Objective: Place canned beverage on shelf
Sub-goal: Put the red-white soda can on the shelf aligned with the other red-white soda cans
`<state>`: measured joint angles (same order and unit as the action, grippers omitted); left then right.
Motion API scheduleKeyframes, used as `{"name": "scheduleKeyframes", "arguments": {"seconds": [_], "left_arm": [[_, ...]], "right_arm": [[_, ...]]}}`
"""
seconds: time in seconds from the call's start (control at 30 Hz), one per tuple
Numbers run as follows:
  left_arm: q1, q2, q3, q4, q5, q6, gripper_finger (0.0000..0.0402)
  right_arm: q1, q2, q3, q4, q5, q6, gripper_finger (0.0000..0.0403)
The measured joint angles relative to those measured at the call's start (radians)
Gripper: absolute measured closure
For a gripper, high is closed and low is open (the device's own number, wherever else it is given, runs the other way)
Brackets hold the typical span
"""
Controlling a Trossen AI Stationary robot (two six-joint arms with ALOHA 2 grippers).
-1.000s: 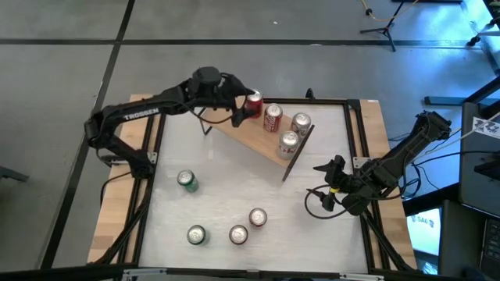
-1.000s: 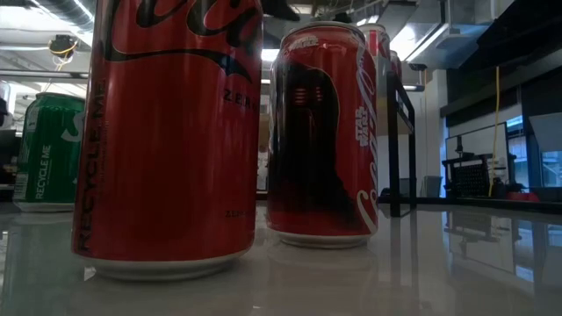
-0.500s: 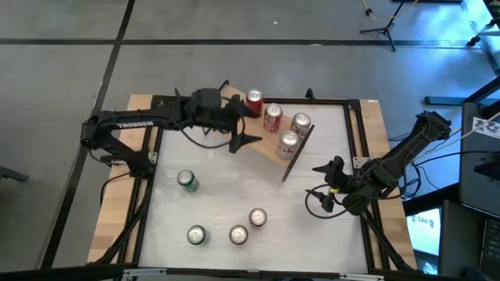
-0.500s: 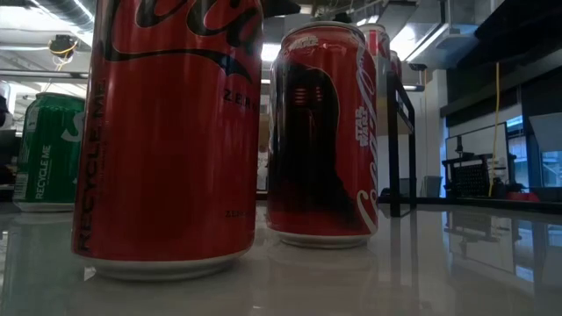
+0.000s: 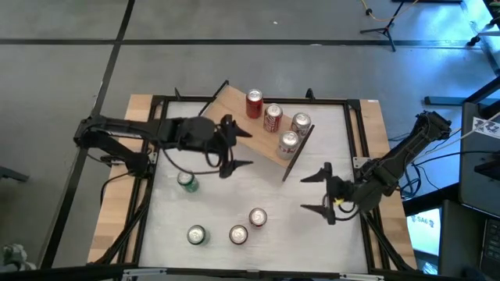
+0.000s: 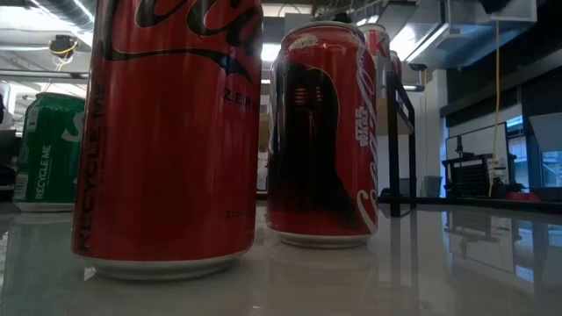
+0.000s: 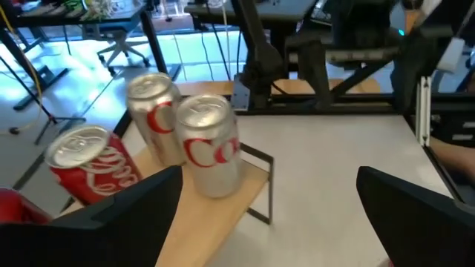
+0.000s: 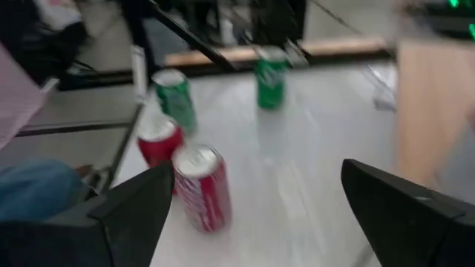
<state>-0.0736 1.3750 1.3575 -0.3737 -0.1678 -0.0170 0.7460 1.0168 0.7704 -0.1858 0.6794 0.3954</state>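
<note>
The light-wood shelf (image 5: 250,129) stands slantwise at the table's far middle. On it stand two red cans (image 5: 254,103) (image 5: 272,117) and two silver cans (image 5: 301,123) (image 5: 289,143). My left gripper (image 5: 248,148) is open and empty just near of the shelf. Its wrist view (image 7: 269,178) looks at the silver cans (image 7: 211,144) on the shelf board (image 7: 215,222). My right gripper (image 5: 305,193) is open and empty at the table's right. Its wrist view (image 8: 257,170) looks at loose red cans (image 8: 200,185).
Loose cans stand on the white table: a green one (image 5: 186,181) at the left, a green one (image 5: 195,234) and two red ones (image 5: 238,233) (image 5: 258,218) near the front. A black frame (image 5: 355,140) borders the table. Free room lies between shelf and front cans.
My left gripper has drawn back from the red can at the shelf's far-left end, going toward the table's near edge. The can stays upright on the shelf. My right gripper has shifted a little toward the near edge.
</note>
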Motion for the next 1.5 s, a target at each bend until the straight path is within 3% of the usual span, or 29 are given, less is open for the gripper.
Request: {"name": "scheduleKeyframes", "arguments": {"seconds": [0.17,0.33,0.5,0.8,1.13,1.5], "left_arm": [[-0.081,0.0,0.0,0.0,-0.067,-0.011,0.0009],[-0.144,0.0,0.0,0.0,-0.128,-0.056,0.0009],[-0.198,0.0,0.0,-0.001,-0.181,-0.08,0.0009],[-0.251,0.0,0.0,0.0,-0.324,-0.087,0.0009],[-0.25,0.0,0.0,0.004,-0.355,-0.086,0.0009],[-0.249,0.001,0.0,0.018,-0.372,-0.087,0.0009]], "right_arm": [[0.0,0.0,0.0,0.147,-0.059,-0.189,0.0022],[-0.005,0.016,0.058,0.142,-0.118,-0.243,0.0022],[-0.058,0.085,0.168,0.033,-0.253,-0.328,0.0022],[-0.251,0.266,0.407,-0.309,-0.565,-0.399,0.0022],[-0.347,0.447,0.538,-0.378,-0.814,-0.649,0.0022],[-0.404,0.549,0.559,-0.359,-0.856,-0.743,0.0022]]}}
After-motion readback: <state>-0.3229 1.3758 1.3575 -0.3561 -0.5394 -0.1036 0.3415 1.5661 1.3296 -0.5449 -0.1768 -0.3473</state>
